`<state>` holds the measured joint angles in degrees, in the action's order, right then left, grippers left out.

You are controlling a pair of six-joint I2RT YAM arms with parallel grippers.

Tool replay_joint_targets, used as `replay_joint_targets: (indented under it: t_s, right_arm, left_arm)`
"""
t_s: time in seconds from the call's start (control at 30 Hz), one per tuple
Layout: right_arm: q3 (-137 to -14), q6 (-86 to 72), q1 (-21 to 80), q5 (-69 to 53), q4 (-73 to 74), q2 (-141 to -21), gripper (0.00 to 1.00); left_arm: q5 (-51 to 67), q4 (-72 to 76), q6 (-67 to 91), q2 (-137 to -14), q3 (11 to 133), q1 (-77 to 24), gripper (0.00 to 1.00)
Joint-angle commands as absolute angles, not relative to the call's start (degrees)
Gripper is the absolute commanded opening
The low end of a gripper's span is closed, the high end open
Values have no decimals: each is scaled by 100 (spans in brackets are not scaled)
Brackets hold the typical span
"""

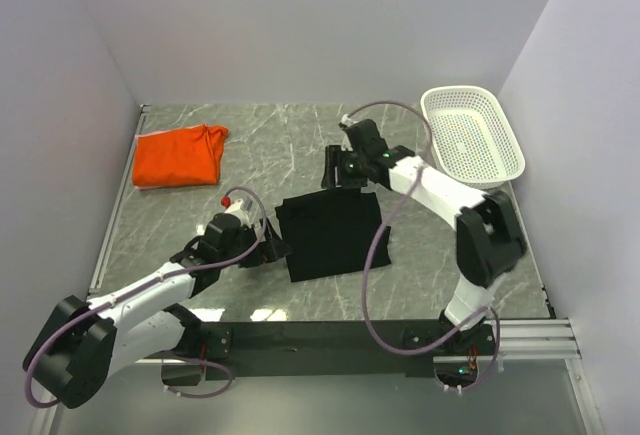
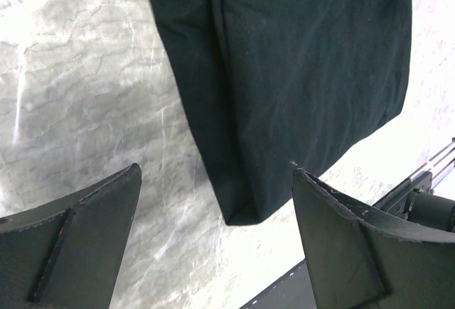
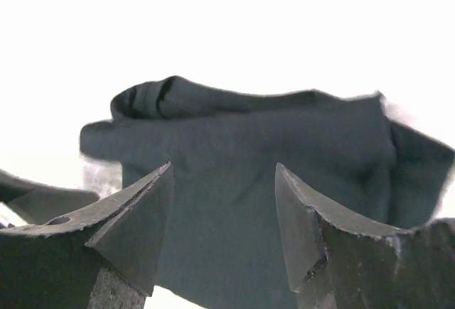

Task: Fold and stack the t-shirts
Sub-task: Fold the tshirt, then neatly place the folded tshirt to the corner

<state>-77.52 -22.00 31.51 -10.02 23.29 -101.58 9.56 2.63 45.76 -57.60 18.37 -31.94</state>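
Your left gripper (image 2: 217, 175) gapes wide and right gripper (image 3: 224, 170) is part open, both holding nothing. Pinch every layer at the edges of the black shirt (image 1: 335, 233), then lift it evenly toward the orange shirt (image 1: 178, 158).

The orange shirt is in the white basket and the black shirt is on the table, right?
No. The orange shirt lies on the table at the far left, not in the white basket. The top view shows it. The black shirt is on the table.
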Motion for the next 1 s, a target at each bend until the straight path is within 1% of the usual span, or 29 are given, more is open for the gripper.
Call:
replay_joint_targets:
  t_s: [0.0, 0.13, 0.33, 0.47, 0.67, 0.8, 0.97]
  right_arm:
    - [-7122, -2294, 3138, -564, 2144, -9151, 66]
    - [-6277, -2329, 3146, -246, 2294, -8317, 66]
    - [-5116, -2540, 3146, -219, 2127, -7770, 67]
    - [-4764, -2645, 3138, -124, 1986, -7866, 67]
    - [-4343, -2795, 3138, 114, 1899, -7954, 67]
    - [-4018, -2847, 3146, 18, 1697, -8112, 67]
    - [-3718, -2970, 3208, -228, 1415, -8323, 66]
  left_arm:
    - [1116, 861, 4693, -5905, 1775, -3199, 93]
    - [1204, 1238, 4816, -6117, 1696, -3199, 93]
    - [1248, 1933, 5071, -6679, 1547, -3199, 95]
    - [1213, 2311, 5238, -6978, 1450, -3199, 98]
    - [1195, 2768, 5326, -7365, 1424, -3208, 99]
    - [1178, 3154, 5370, -7987, 1441, -3278, 99]
    - [1099, 3717, 5571, -8779, 1608, -3647, 99]
